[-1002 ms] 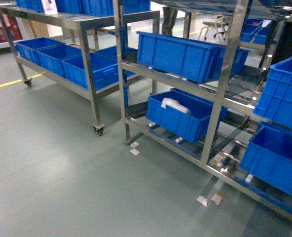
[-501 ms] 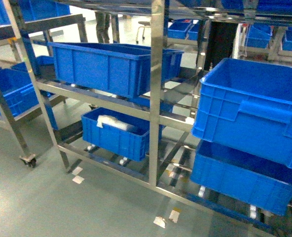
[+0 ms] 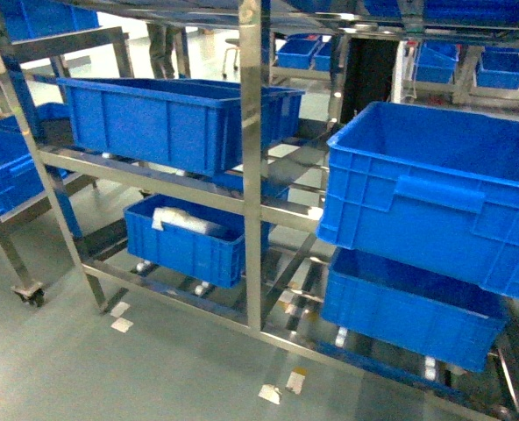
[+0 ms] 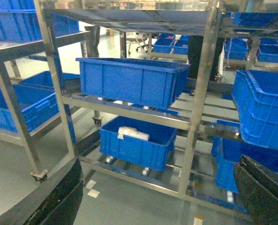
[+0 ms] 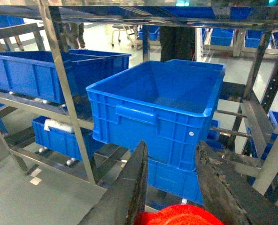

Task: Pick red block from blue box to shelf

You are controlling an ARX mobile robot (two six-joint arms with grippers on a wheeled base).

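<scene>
Between the right gripper's (image 5: 169, 185) closed-in fingers sits the red block (image 5: 176, 215); left gripper (image 4: 158, 197) hangs spread. Clipping a shelf (image 3: 251, 167) upright could knock it loose, probably.

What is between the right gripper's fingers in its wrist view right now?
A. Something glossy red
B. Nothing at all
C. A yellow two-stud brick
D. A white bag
A: in the right wrist view a glossy red block sits at the frame's bottom edge between the fingers of the right gripper, which faces a big dark blue crate on the shelf.
</scene>
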